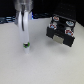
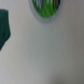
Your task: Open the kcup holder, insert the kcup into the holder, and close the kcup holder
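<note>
Gripper (image 1: 24,44) poised low over the kcup (image 1: 26,46) on the white table (image 1: 40,65), jaws spread around it, not holding it; next comes backing away and rising, leaving the kcup on the table, the kcup holder (image 1: 61,31) well apart toward the exterior view's right.

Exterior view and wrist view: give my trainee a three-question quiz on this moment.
1. True or false: the tiny round green-topped kcup lies on the white table.
2. The end effector is: A) over the kcup, B) at the holder, C) out of sight.
3. On which side of the exterior view stands the black boxy kcup holder?

Key: 1 true; 2 A; 3 the exterior view's right.
</note>
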